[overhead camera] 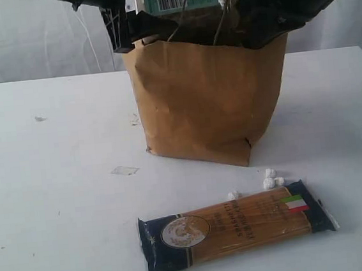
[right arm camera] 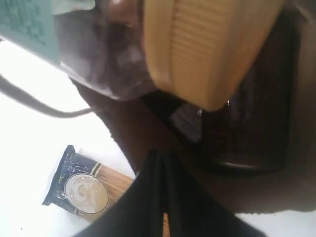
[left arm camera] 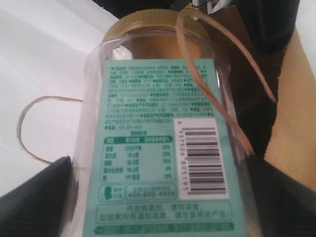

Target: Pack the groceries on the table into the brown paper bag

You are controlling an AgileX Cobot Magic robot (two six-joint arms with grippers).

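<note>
The white table (overhead camera: 57,186) has bare room on both sides of the bag (overhead camera: 204,107), which stands upright near its middle. Above the bag's mouth our left gripper (left arm camera: 158,202) is clamped on the jar (left arm camera: 163,123). It has 1 finger on each side of the clear wall, and the gold lid points away from the wrist. Our right gripper (right arm camera: 163,197) has its fingers pressed together at the bag's rim; we cannot tell whether they pinch paper.

1 handle (left arm camera: 181,39) lies across the jar. We judge the descent should go straight down and slowly, so the cord slides off rather than tugging the bag over. A dark shape (right arm camera: 247,128) sits inside the bag, so we would aim beside it. With 2 arms over it, the mouth is crowded, and the paper rim looks soft enough to fold inward.

The pack (overhead camera: 235,229) lies flat in front of the bag, apart from it, with a few pellets (overhead camera: 272,178) between them.
</note>
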